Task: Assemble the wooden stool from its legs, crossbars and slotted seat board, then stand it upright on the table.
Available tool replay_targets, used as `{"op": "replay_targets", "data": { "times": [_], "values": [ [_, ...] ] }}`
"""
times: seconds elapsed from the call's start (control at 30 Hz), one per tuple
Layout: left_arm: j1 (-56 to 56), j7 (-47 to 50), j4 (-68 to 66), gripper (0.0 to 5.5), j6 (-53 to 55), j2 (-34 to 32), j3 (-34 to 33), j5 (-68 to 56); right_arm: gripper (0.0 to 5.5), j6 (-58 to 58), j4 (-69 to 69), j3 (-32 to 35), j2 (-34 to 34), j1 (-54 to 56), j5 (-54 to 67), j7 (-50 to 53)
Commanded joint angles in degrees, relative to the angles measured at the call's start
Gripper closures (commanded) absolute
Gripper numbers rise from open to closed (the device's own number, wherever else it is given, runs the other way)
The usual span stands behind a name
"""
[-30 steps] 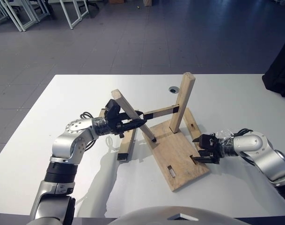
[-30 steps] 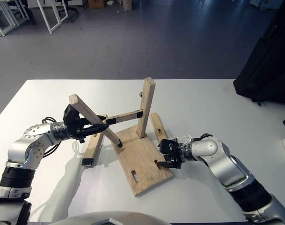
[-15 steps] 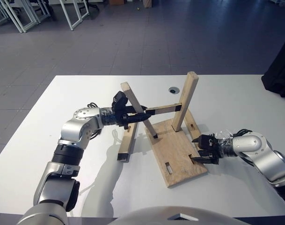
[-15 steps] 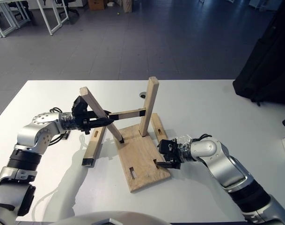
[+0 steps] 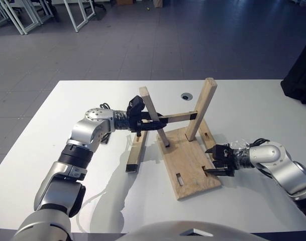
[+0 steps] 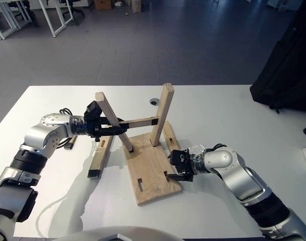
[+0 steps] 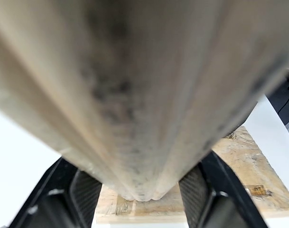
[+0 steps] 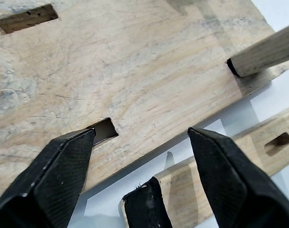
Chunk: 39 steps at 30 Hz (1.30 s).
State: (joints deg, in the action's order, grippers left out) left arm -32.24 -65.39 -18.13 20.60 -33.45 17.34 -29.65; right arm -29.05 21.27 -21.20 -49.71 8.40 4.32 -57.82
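Observation:
The slotted seat board [image 5: 189, 159] lies flat on the white table. One leg [image 5: 202, 108] stands upright at its far end, and a crossbar [image 5: 175, 118] ties it to a second, tilted leg [image 5: 154, 116]. My left gripper [image 5: 146, 123] is shut on that tilted leg [image 7: 135, 95], with a finger [image 7: 80, 194] on each side. The tilted leg's black foot [image 8: 258, 54] rests on the board [image 8: 135, 71]. At the board's right edge my right gripper [image 8: 140, 132] is open, its fingers spread over a slot [image 8: 104, 130].
Two loose legs lie on the table, one [image 5: 136, 150] left of the board and one [image 5: 205, 131] at its right, close to my right gripper. A round cable hole [image 5: 185, 95] sits behind the frame. A dark bag [image 5: 301, 75] stands past the table's right edge.
My left gripper has moved right and away with the tilted leg, raising it steeper. The upright leg and seat board shifted and turned with it. The right gripper stayed at the board's edge.

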Motion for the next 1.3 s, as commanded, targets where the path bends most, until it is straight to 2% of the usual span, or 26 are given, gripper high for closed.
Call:
{"op": "replay_targets", "data": {
  "times": [0.03, 0.17, 0.23, 0.33, 0.4, 0.47, 0.53, 0.63, 0.7, 0.8, 0.9, 0.97, 1.03, 1.1, 1.17, 1.23, 1.3],
  "values": [
    [12.7, 9.5, -10.9, 3.47, 3.5, -1.9, 13.1, 19.4, 1.90, -9.3, 2.3, 8.1, 5.0, 5.5, 8.8, 1.7],
    [12.5, 9.3, -10.4, 3.47, 5.0, -2.0, 13.1, 18.3, 1.90, -21.9, 6.0, 16.2, 11.1, 9.1, 21.1, 4.4],
    [11.9, 9.5, -10.8, 3.47, 5.6, -2.0, 13.2, 18.5, 2.32, -30.4, 9.2, 20.8, 15.9, 10.4, 30.3, 7.5],
    [11.8, 10.1, -10.7, 3.47, 6.2, -1.8, 13.1, 18.3, 2.96, -39.5, 11.3, 28.9, 33.1, 13.2, 44.8, 23.2],
    [12.1, 10.6, -10.3, 3.47, 6.4, -1.6, 13.0, 18.2, 3.34, -35.3, 10.6, 27.6, 45.9, 15.4, 42.1, 36.0],
    [12.1, 10.8, -9.7, 3.47, 6.6, -1.7, 13.1, 18.3, 3.75, -28.4, 9.1, 22.8, 50.7, 17.2, 34.0, 42.9],
    [11.1, 10.5, -9.8, 3.47, 6.4, -1.8, 13.5, 18.9, 4.18, -17.6, 6.6, 16.3, 49.0, 19.1, 20.7, 47.9],
    [10.0, 9.9, -9.9, 3.47, 6.1, -1.9, 13.9, 19.2, 4.18, -6.6, 1.5, 8.7, 45.6, 17.6, 7.4, 51.7],
    [9.6, 9.4, -9.5, 3.47, 5.9, -1.9, 14.4, 19.4, 4.18, -4.9, -4.7, -1.3, 38.6, 12.4, -1.5, 50.7],
    [9.2, 9.1, -9.0, 3.47, 6.0, -2.3, 15.4, 20.2, 4.18, -6.3, -10.8, -13.0, 32.6, 8.8, -6.3, 43.4],
    [8.6, 9.8, -9.5, 3.47, 5.8, -2.3, 16.2, 21.1, 4.18, -8.9, -10.9, -16.4, 31.8, 7.6, -5.4, 38.5],
    [8.7, 10.3, -9.3, 3.47, 5.9, -2.2, 16.6, 21.1, 4.18, -7.8, -10.7, -13.4, 33.9, 7.7, -3.4, 38.4],
    [8.6, 10.7, -9.3, 3.47, 6.0, -1.7, 17.2, 21.4, 4.18, -5.9, -6.3, -3.1, 40.3, 8.2, 4.9, 40.3],
    [8.6, 10.9, -9.5, 3.47, 6.1, -1.3, 17.8, 21.6, 4.18, -8.5, 1.9, 6.5, 41.7, 7.5, 14.5, 39.5],
    [9.1, 11.7, -9.5, 3.47, 5.9, -1.5, 18.8, 22.6, 4.18, -15.4, 10.3, 14.1, 36.8, 4.4, 23.4, 36.2],
    [10.2, 12.8, -8.8, 3.47, 5.9, -2.8, 20.5, 24.7, 4.18, -24.1, 16.0, 22.5, 24.9, -2.0, 33.7, 27.9],
    [11.4, 13.5, -7.3, 3.47, 6.6, -4.4, 21.7, 26.1, 4.18, -28.5, 14.4, 28.1, 11.8, -6.7, 36.5, 18.2]
  ]
}}
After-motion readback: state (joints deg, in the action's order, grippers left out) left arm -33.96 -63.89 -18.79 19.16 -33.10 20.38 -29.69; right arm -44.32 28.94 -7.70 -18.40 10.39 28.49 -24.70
